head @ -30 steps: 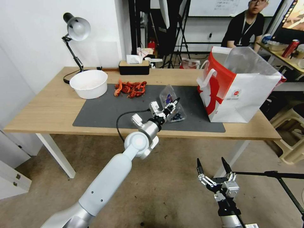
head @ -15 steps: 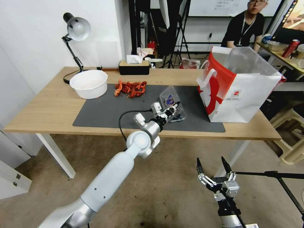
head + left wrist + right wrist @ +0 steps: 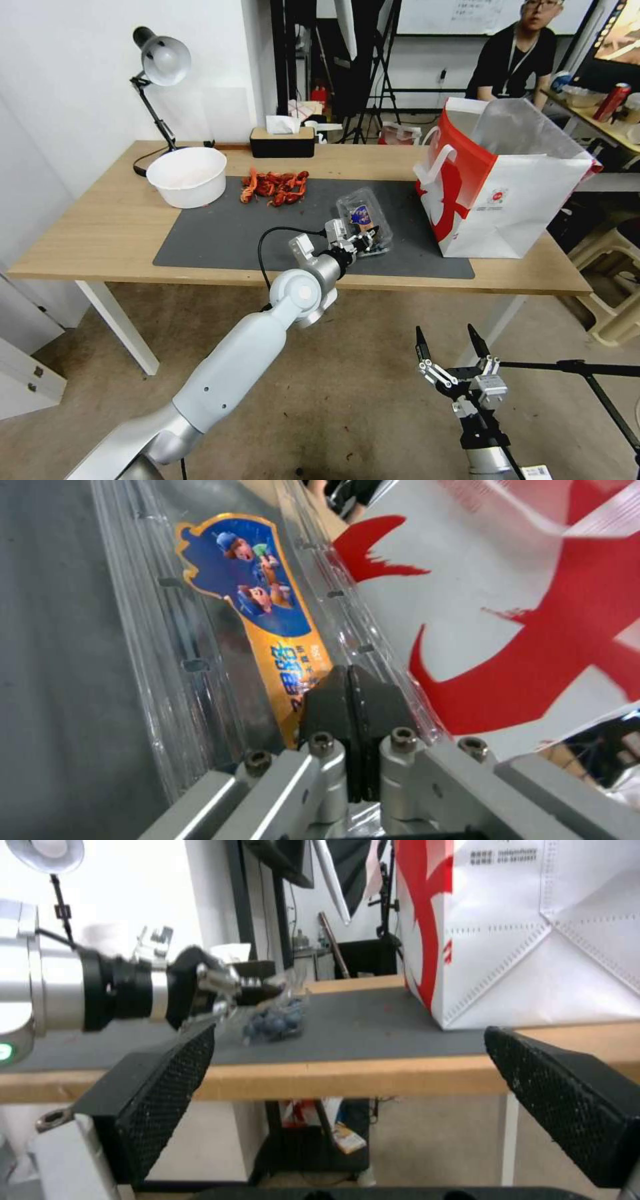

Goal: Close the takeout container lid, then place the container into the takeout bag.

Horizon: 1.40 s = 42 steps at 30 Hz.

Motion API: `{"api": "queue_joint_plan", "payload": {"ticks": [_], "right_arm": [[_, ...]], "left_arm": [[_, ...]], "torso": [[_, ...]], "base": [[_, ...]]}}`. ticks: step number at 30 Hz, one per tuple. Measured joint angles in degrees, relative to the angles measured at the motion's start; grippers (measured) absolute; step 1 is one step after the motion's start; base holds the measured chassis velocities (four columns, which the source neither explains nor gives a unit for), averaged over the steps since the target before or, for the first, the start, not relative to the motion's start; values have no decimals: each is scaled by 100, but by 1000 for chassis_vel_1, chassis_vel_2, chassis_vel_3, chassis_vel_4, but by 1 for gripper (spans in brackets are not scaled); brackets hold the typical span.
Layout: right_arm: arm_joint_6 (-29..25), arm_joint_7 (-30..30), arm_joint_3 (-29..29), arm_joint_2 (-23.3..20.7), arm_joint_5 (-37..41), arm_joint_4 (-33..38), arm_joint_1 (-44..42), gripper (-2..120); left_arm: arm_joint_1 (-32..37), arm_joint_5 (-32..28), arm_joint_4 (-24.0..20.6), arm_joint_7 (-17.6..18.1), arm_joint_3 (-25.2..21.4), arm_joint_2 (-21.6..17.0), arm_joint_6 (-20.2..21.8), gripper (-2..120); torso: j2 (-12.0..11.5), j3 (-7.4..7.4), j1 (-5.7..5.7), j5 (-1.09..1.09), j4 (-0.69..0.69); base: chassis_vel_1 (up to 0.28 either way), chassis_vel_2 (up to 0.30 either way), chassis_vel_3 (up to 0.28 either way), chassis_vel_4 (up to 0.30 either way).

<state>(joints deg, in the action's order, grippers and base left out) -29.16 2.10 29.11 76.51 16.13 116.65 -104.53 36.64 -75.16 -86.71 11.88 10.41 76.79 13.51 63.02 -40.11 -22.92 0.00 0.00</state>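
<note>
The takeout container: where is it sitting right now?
In the head view the takeout container lies on the dark mat, just left of the takeout bag, with the left gripper at its near edge.

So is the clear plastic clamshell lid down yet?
Nearly: the clear stickered lid lies low over the berries, left gripper pressing it; latching can't be told.

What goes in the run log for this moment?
left hand: shut on clear stickered lid, pressing it down | clear berry clamshell: on grey mat | right hand: open, in front of table
</note>
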Motion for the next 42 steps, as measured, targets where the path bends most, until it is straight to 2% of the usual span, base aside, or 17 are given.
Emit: {"api": "queue_joint_plan", "payload": {"ticks": [5,13,15,16,19,20,21,27,36,37,40,42], "right_arm": [[278,-2,49,-88,256,182,79,100],[1083,-135,155,-423,1304,570,502,100],[1370,-253,157,-551,1883,701,769,100],[1370,-253,157,-551,1883,701,769,100],[1841,-569,151,-733,2931,819,1417,100],[1841,-569,151,-733,2931,819,1417,100],[1981,-655,137,-790,3297,819,1632,100],[2551,-1045,-68,-1002,4588,625,2393,100],[3143,-1632,-327,-1084,5361,216,3289,100],[3365,-1824,-408,-1087,5551,106,3564,100],[3532,-2018,-511,-1082,5731,-4,3808,100],[3721,-2359,-671,-1071,5959,-197,4182,100]], "left_arm": [[-39,60,-1,145,0,-18,127,0],[-73,95,-49,266,15,-64,223,0],[-83,99,-51,299,24,-69,235,0],[-83,99,-51,299,24,-69,235,0],[-98,111,-49,337,43,-67,239,0],[-98,111,-49,337,43,-67,239,0],[-100,114,-50,353,48,-62,239,0],[-121,121,-29,382,58,-45,239,0],[-152,133,22,383,90,-44,228,0],[-153,140,27,377,97,-49,225,0],[-153,139,29,367,97,-54,225,0],[-153,138,31,363,95,-67,225,0]], "torso": [[0,1,1,0,0],[0,1,1,1,0],[0,0,1,0,-1],[0,0,1,0,-1],[0,0,0,1,1],[0,0,0,1,1],[0,0,0,1,1],[0,0,0,1,0],[0,0,0,0,0],[0,0,0,-1,0],[0,0,0,0,1],[0,0,0,0,1]], "base": [[0,0,0,0],[0,0,0,0],[0,0,0,0],[0,0,0,0],[0,0,0,0],[0,0,0,0],[0,0,0,0],[0,0,0,0],[0,0,0,0],[0,0,0,0],[0,0,0,0],[0,0,0,0]]}}
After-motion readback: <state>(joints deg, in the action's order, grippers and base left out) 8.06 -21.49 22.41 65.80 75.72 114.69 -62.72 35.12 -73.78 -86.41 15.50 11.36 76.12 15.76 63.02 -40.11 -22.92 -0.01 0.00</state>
